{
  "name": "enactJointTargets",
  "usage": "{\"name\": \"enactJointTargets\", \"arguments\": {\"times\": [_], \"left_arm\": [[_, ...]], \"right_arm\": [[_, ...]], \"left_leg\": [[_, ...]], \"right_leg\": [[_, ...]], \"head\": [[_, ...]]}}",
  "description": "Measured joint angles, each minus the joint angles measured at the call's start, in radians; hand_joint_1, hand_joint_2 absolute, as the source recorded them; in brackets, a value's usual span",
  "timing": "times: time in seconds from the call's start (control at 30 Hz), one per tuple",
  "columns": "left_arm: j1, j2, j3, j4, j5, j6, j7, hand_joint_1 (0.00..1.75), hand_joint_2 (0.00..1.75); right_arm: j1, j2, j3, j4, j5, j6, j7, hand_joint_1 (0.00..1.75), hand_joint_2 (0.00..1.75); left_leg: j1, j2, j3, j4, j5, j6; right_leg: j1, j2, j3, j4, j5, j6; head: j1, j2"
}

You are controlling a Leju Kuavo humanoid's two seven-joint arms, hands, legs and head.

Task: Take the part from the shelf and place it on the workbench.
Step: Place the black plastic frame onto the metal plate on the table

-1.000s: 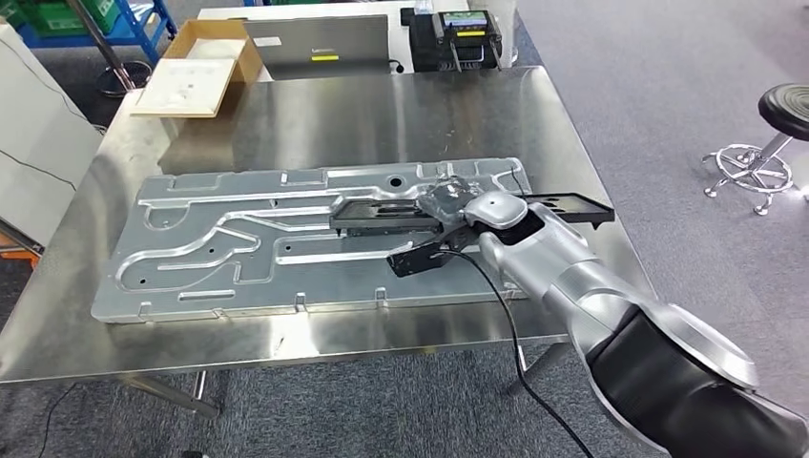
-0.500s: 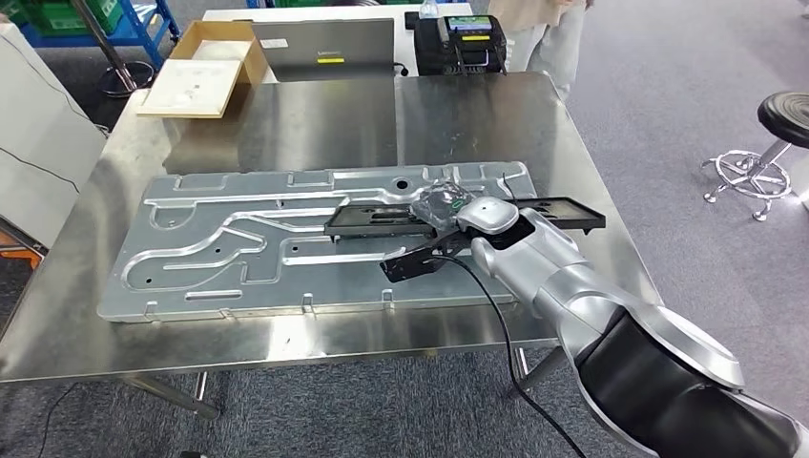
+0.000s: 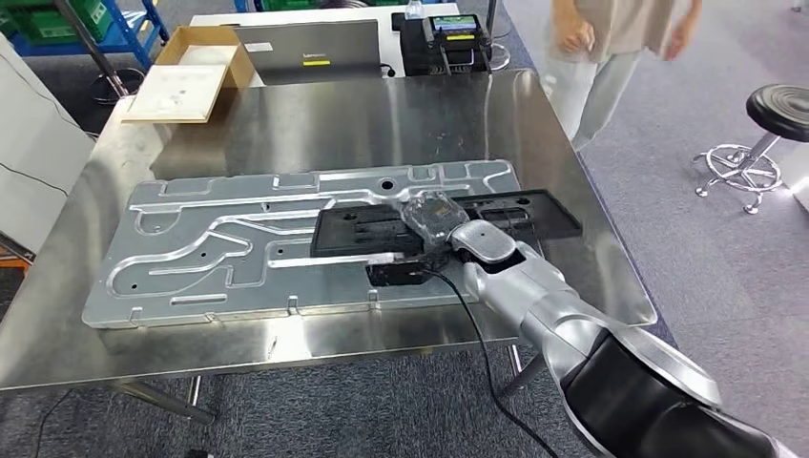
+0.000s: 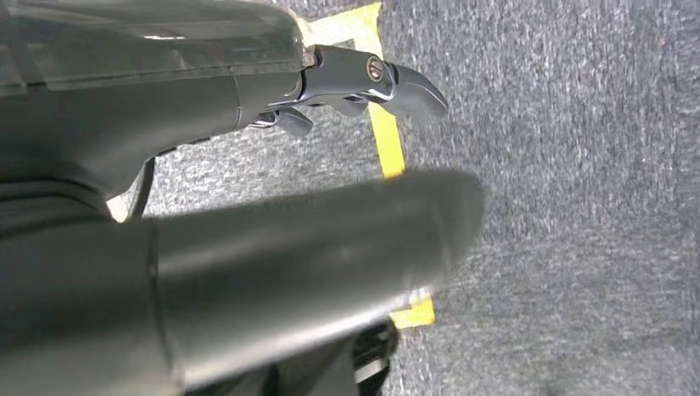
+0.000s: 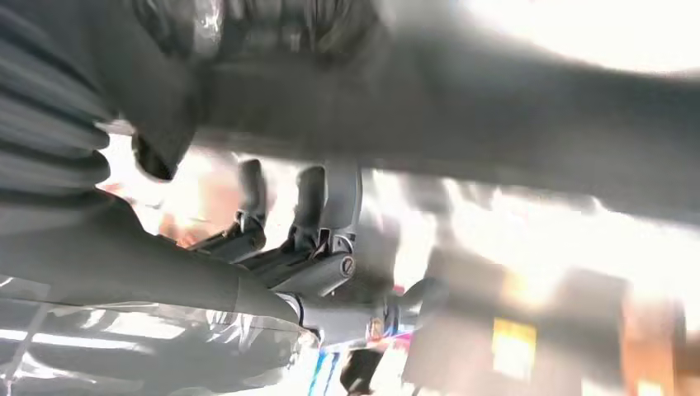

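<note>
My right hand (image 3: 436,221) is opening at the long flat black plastic part (image 3: 377,232) near its middle; in my right wrist view the dark fingers (image 5: 309,202) stand apart. The part lies across the large embossed sheet-metal panel (image 3: 219,253), its far end running out toward 3 o'clock past the panel's edge; whether it rests on the panel or is just above it I cannot tell. The panel lies flat on the shiny stainless-steel workbench (image 3: 382,119), filling its near half.

My left hand (image 4: 363,82) hangs over grey carpet with a yellow tape line (image 4: 388,140) under it, fingers spread and holding nothing.

At 12 o'clock just beyond the bench's far edge sit a grey open laptop (image 3: 305,50) and a black device with a small screen (image 3: 448,40); at 11 o'clock lies an open cardboard box (image 3: 186,76). A person in light clothes (image 3: 611,52) stands at 1 o'clock, and a black round stool (image 3: 777,105) stands at 3 o'clock.
</note>
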Motion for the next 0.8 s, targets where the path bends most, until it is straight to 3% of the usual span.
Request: {"name": "enactJointTargets", "arguments": {"times": [0.13,0.2,0.27,0.3,0.33,0.37,0.43,0.5,0.57,0.67,0.77,0.8], "left_arm": [[-0.003,-0.003,0.000,0.000,-0.008,0.000,0.000,0.00,0.00],[-0.005,-0.006,0.000,0.000,-0.012,-0.004,0.000,0.00,0.00],[-0.008,-0.007,0.000,0.000,-0.014,-0.008,0.000,0.00,0.00],[-0.009,-0.007,0.000,0.000,-0.016,-0.010,0.000,0.00,0.00],[-0.009,-0.008,0.000,0.000,-0.017,-0.011,0.001,0.00,0.00],[-0.010,-0.008,0.000,0.000,-0.019,-0.012,0.002,0.00,0.00],[-0.012,-0.011,0.000,0.000,-0.020,-0.013,0.004,0.00,0.00],[-0.014,-0.014,0.000,0.000,-0.021,-0.014,0.005,0.00,0.00],[-0.015,-0.015,0.000,0.000,-0.022,-0.014,0.006,0.00,0.00],[-0.018,-0.015,0.000,0.000,-0.022,-0.015,0.006,0.00,0.00],[-0.018,-0.016,0.000,0.000,-0.024,-0.015,0.006,0.00,0.00],[-0.018,-0.016,0.000,0.000,-0.024,-0.014,0.006,0.00,0.00]], "right_arm": [[0.025,-0.031,-0.164,-0.166,-0.149,0.008,-0.046,0.00,0.00],[0.039,-0.049,-0.240,-0.264,-0.195,0.033,-0.052,0.00,0.00],[0.060,-0.064,-0.304,-0.349,-0.229,0.049,-0.057,0.00,0.00],[0.072,-0.070,-0.329,-0.383,-0.241,0.053,-0.059,0.00,0.00],[0.083,-0.077,-0.350,-0.415,-0.249,0.056,-0.061,0.00,0.00],[0.092,-0.083,-0.367,-0.443,-0.255,0.058,-0.063,0.00,0.00],[0.100,-0.095,-0.401,-0.494,-0.260,0.057,-0.066,0.00,0.00],[0.102,-0.103,-0.429,-0.531,-0.258,0.051,-0.067,0.00,0.00],[0.109,-0.110,-0.449,-0.559,-0.253,0.039,-0.069,0.00,0.00],[0.118,-0.117,-0.468,-0.592,-0.250,0.027,-0.070,0.00,0.00],[0.132,-0.119,-0.478,-0.625,-0.247,0.002,-0.078,0.00,0.00],[0.143,-0.121,-0.482,-0.642,-0.246,-0.010,-0.082,0.00,0.00]], "left_leg": [[0.001,-0.002,-0.002,-0.014,0.005,0.022],[0.003,0.000,-0.001,-0.018,0.009,0.034],[0.001,0.000,-0.002,-0.018,0.008,0.040],[0.000,-0.001,-0.002,-0.017,0.008,0.041],[-0.001,-0.002,-0.002,-0.017,0.007,0.041],[-0.002,-0.003,-0.001,-0.016,0.007,0.042],[-0.004,-0.005,0.000,-0.015,0.005,0.040],[-0.008,-0.005,-0.002,-0.013,0.003,0.035],[-0.008,-0.004,-0.003,-0.014,0.002,0.025],[-0.009,-0.002,-0.013,0.011,-0.023,0.011],[-0.007,-0.002,-0.089,0.182,-0.109,0.002],[-0.006,-0.002,-0.116,0.237,-0.126,-0.001]], "right_leg": [[0.000,0.000,-0.010,0.010,-0.007,0.022],[-0.002,-0.003,-0.045,0.088,-0.056,0.031],[-0.003,-0.004,-0.108,0.222,-0.117,0.038],[-0.004,-0.005,-0.131,0.269,-0.130,0.039],[-0.004,-0.005,-0.140,0.284,-0.124,0.038],[-0.004,-0.005,-0.129,0.258,-0.099,0.035],[0.000,-0.005,-0.068,0.125,-0.029,0.022],[0.007,-0.006,-0.020,0.020,0.006,0.009],[0.012,-0.006,-0.013,0.000,0.005,0.004],[0.001,-0.008,-0.004,-0.016,0.013,-0.009],[-0.001,-0.011,0.001,-0.022,0.014,-0.016],[0.000,-0.011,0.001,-0.021,0.013,-0.016]], "head": [[0.000,0.000],[0.000,0.000],[0.000,0.000],[0.000,0.000],[0.000,0.000],[0.000,0.000],[0.000,0.000],[0.000,0.000],[0.000,0.000],[0.000,0.000],[-0.001,0.000],[-0.001,0.000]]}}
